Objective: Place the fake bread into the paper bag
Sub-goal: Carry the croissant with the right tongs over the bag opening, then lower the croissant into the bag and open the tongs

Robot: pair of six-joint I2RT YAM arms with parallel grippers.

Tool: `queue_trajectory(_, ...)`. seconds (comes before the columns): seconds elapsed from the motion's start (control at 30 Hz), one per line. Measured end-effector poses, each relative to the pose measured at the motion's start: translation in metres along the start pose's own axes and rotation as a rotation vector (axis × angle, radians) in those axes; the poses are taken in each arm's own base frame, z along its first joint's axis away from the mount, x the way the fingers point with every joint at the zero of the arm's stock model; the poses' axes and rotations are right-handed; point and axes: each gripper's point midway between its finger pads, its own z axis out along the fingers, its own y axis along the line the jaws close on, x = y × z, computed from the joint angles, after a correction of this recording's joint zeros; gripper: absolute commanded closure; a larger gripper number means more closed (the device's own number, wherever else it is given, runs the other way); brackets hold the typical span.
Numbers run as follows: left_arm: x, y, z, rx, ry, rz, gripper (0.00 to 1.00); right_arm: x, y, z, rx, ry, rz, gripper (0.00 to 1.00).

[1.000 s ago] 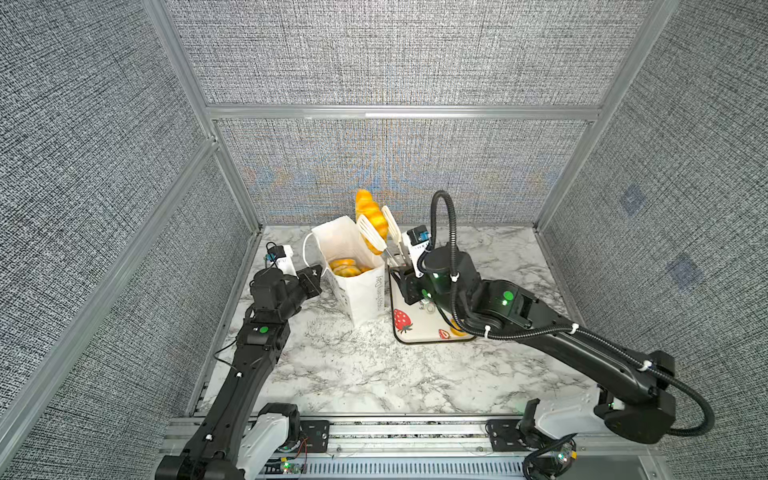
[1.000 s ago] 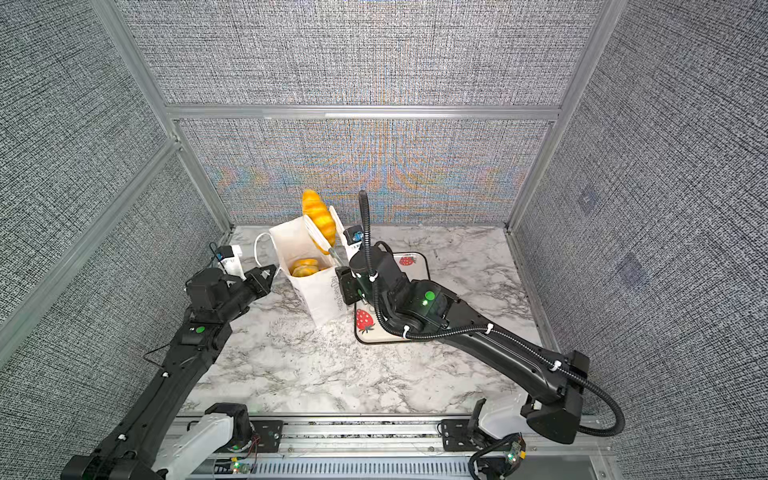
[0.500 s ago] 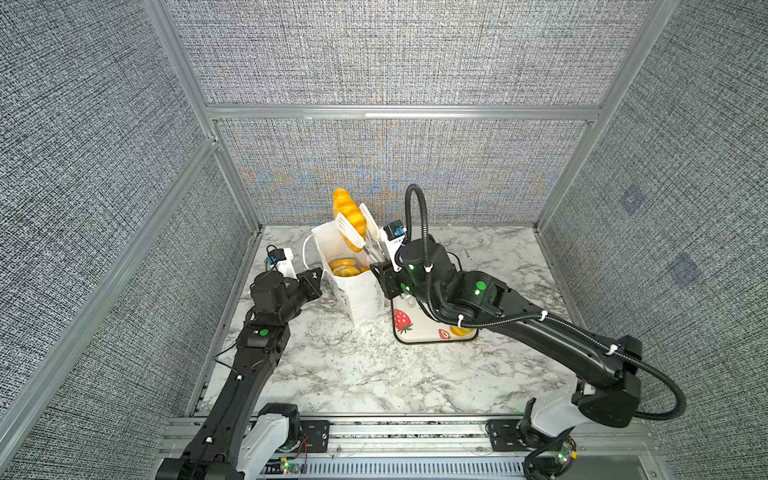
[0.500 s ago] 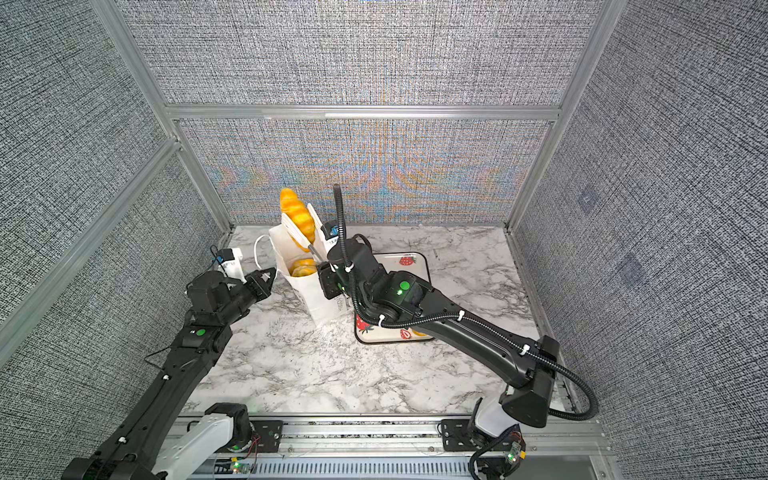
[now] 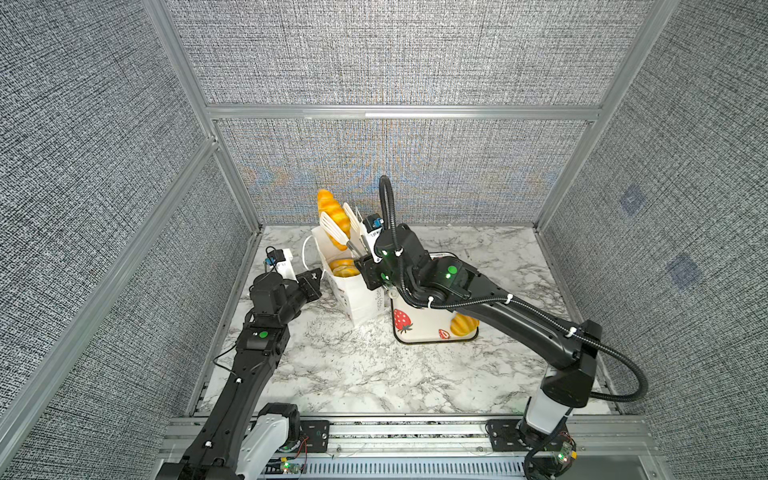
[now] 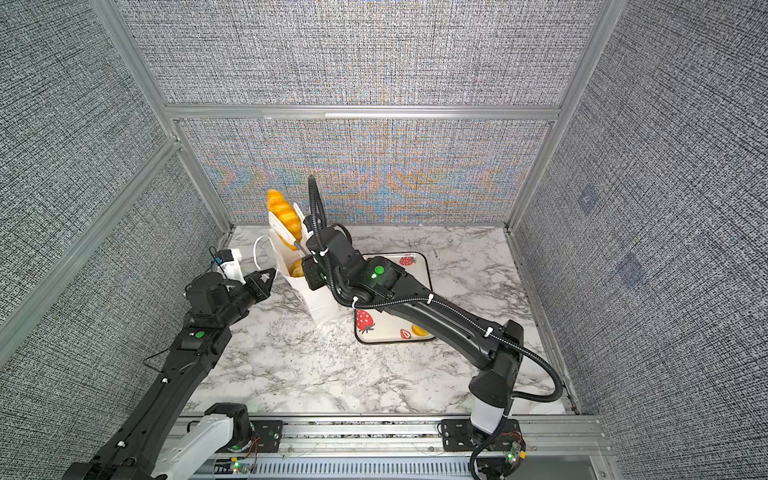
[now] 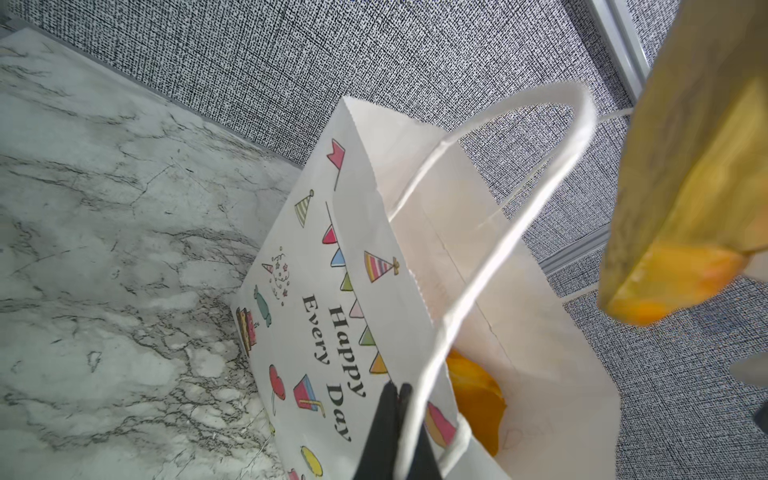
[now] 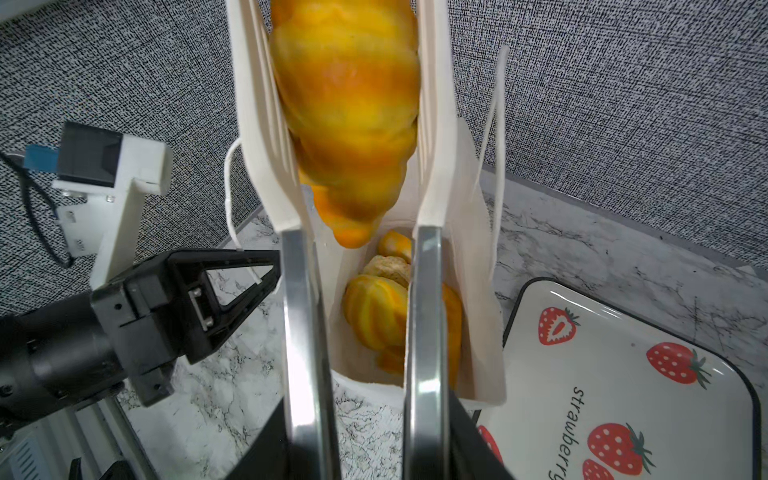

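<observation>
The white paper bag [image 5: 358, 300] [image 6: 321, 305] stands open near the back wall, with "Happy Every Day" lettering [image 7: 345, 365] on its side. Several golden pieces of fake bread [image 8: 374, 311] [image 5: 343, 266] lie inside it. My left gripper [image 5: 316, 274] [image 7: 395, 390] is shut on the bag's white cord handle [image 7: 498, 249]. My right gripper [image 5: 338, 218] [image 6: 287, 220] carries long white tong paddles. They clamp a long braided loaf [image 8: 349, 104] [image 5: 332, 210], held tilted with its lower tip just above the bag's mouth.
A cream strawberry tray [image 5: 419, 328] [image 8: 623, 374] lies against the bag's right side, and one bun [image 5: 463, 325] [image 6: 419, 330] is on it. The back wall is close behind the bag. The left arm's white camera mount [image 8: 116, 174] sits beside the bag.
My right arm has swung left with the loaf, from the bag's right edge to over its open mouth. The left gripper and the bag have stayed put.
</observation>
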Motion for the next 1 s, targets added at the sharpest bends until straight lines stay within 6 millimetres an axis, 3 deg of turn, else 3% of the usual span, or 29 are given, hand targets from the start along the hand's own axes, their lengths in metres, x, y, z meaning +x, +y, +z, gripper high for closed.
queue_trajectory(0.33, 0.001, 0.000, 0.000, -0.001, 0.001, 0.000, 1.00, 0.023, -0.017, 0.035, 0.031, 0.122, 0.064, 0.58)
queue_trajectory(0.5, 0.000, 0.001, -0.001, -0.005, -0.006, 0.001, 1.00, 0.033, -0.018, 0.036, 0.025, 0.158, 0.076, 0.56)
queue_trajectory(0.63, 0.000, 0.001, -0.001, -0.006, -0.004, 0.000, 1.00, 0.042, -0.019, 0.038, 0.027, 0.184, 0.079, 0.49)
queue_trajectory(1.0, 0.001, 0.003, 0.001, -0.009, 0.000, -0.001, 1.00, 0.043, -0.017, 0.038, 0.014, 0.189, 0.083, 0.42)
